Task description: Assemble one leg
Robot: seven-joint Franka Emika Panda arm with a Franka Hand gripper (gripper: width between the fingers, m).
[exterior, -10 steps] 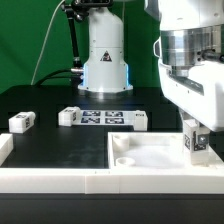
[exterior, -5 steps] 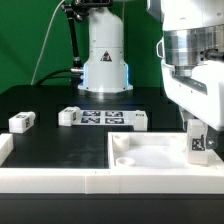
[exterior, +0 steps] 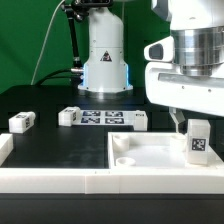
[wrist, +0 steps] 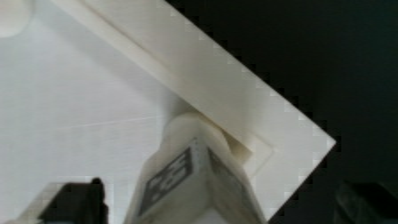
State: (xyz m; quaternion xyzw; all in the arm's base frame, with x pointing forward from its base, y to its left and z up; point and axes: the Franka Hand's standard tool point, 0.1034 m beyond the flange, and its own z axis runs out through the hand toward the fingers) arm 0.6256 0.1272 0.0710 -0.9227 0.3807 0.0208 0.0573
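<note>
Leg (exterior: 198, 142): stood upright on the near corner of the white square panel (exterior: 150, 150), at the exterior view's right; tag face is turned to the camera.
Gripper (exterior: 198, 126): spread wide about the leg top; the visible finger (wrist: 79, 200) is clear of the leg; nothing is gripped.
Panel: laid flat on the black worktop (exterior: 60, 145).
Marker board (exterior: 105, 118): flanked by two similar blocks.

The black table (exterior: 60, 145) carries the big white panel (exterior: 150, 158) directly beneath my fingers (exterior: 178, 119). Off to the exterior view's left of them lie the marker board (exterior: 102, 118) and three loose legs (exterior: 22, 121), one at each end of the board and one farther out.
</note>
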